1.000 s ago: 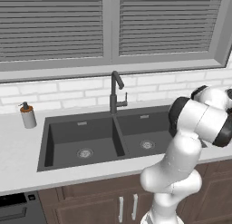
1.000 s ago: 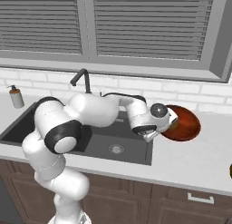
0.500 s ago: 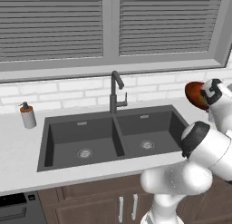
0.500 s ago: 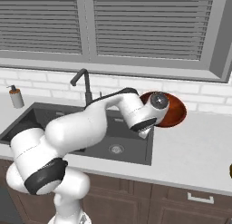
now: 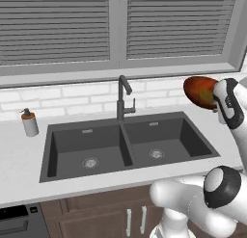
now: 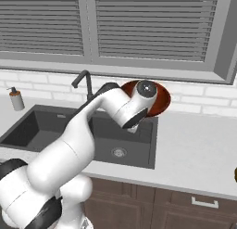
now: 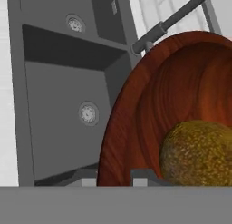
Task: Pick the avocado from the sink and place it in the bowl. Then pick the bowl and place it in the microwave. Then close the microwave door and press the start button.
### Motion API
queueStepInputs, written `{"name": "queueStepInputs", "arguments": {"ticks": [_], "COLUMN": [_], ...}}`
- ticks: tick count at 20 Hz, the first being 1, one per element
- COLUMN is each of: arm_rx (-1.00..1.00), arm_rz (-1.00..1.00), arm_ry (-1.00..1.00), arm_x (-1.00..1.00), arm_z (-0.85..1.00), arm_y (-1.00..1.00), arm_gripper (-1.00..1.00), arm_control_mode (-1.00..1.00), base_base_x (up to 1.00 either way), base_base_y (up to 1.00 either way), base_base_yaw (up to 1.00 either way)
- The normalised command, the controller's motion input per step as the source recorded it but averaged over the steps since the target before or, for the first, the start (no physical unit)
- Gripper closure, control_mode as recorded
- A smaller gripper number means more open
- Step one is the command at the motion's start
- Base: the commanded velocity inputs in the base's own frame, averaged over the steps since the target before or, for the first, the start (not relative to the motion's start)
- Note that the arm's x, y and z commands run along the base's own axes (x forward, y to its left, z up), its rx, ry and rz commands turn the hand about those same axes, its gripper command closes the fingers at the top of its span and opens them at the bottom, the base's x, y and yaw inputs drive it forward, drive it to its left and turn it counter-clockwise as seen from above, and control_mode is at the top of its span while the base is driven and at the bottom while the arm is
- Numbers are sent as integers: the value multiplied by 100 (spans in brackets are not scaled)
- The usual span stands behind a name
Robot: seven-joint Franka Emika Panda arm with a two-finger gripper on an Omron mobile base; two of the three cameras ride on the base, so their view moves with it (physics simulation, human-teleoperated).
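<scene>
Tool (image 7: 115, 175) clamps the bowl's (image 7: 136, 109) rim — avocado (image 7: 197, 153) inside (lifted above the sink (image 5: 125, 145), open air below).

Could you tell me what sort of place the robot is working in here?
A simulated home kitchen, most likely: a dark double-basin sink with a tall faucet set in a pale counter, wooden cabinets below, and a blinded window above white tiles.

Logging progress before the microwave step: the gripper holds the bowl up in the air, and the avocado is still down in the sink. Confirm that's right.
Not quite. The gripper does hold the bowl up in the air, but the avocado is not in the sink; it lies inside the bowl, as the hand view shows. Both basins are bare in the left base view.
</scene>
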Motion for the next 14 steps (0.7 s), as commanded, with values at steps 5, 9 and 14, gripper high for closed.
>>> {"name": "queueStepInputs", "arguments": {"ticks": [5,9,14], "arm_rx": [0,-3,-7], "arm_rz": [7,1,0], "arm_ry": [-10,-2,0], "arm_x": [-10,-7,-24], "arm_z": [38,49,50], "arm_y": [61,61,57], "arm_gripper": [100,100,100], "arm_control_mode": [-100,-100,-100], "base_base_x": [0,0,0], "base_base_y": [0,0,0], "base_base_yaw": [0,0,0]}}
